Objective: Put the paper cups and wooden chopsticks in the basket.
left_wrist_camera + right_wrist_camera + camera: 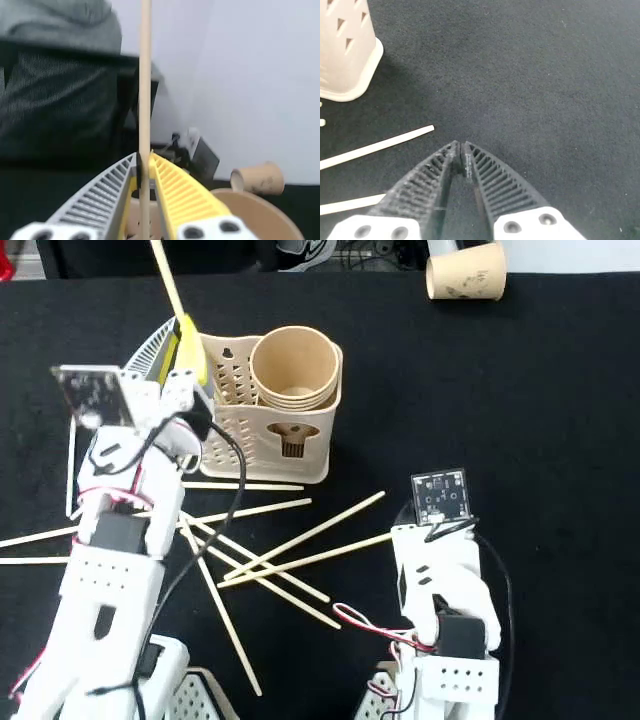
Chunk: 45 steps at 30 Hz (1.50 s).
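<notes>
In the high view, the left gripper (172, 340) is holding one chopstick (168, 280) tilted, just beside the basket (240, 435), in which stacked paper cups (293, 365) are standing. Another cup (465, 272) is lying on its side at the far edge of the worktop (540, 420). Loose chopsticks (310, 532) are lying between the arms.

In the left wrist view, the jaws are pressing on this chopstick from both sides.

In the right wrist view, the right gripper (460, 150) is hanging over the worktop near the loose chopsticks, its jaws closed together on nothing.

Materials and surfaces

We see a matt, slightly rough black cloth (540, 420). The basket (250, 440) looks like smooth plastic, the cups (293, 365) like matt paper, the chopstick (145, 75) like smooth pale wood. The left gripper (143, 159) and right gripper (460, 147) are ribbed plastic.
</notes>
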{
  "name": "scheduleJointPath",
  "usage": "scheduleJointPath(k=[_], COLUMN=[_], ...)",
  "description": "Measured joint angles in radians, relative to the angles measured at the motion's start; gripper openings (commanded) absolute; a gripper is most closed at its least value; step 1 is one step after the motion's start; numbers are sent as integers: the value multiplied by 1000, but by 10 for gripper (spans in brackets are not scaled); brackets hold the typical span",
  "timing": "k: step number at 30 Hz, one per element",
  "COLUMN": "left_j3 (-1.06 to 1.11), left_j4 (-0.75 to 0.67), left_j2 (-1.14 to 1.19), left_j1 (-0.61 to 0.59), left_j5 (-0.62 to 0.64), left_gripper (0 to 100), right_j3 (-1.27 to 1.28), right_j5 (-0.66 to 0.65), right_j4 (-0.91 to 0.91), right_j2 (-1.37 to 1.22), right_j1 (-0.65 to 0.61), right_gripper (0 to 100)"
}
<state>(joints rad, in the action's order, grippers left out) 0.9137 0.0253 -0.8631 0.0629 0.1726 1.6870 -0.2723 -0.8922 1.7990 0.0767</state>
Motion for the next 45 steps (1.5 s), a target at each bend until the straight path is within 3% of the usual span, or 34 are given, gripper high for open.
scheduleJointPath(k=[6,15,20,25,29,38,45], left_j3=[2,9,9,-23,-49,-250,-463], left_j4=[11,157,318,588,698,718,718], left_j2=[52,-97,-285,-399,-275,252,717], left_j1=[-17,-17,-83,-233,-354,-566,-609], left_j5=[15,18,18,18,-11,-158,-313], left_gripper=[127,131,159,198,197,198,199], right_j3=[0,0,0,0,0,0,0], right_j5=[0,0,0,0,0,0,0], right_j4=[0,0,0,0,0,0,0], right_j2=[0,0,0,0,0,0,0], right_j1=[0,0,0,0,0,0,0], right_gripper=[15,15,15,15,15,15,15])
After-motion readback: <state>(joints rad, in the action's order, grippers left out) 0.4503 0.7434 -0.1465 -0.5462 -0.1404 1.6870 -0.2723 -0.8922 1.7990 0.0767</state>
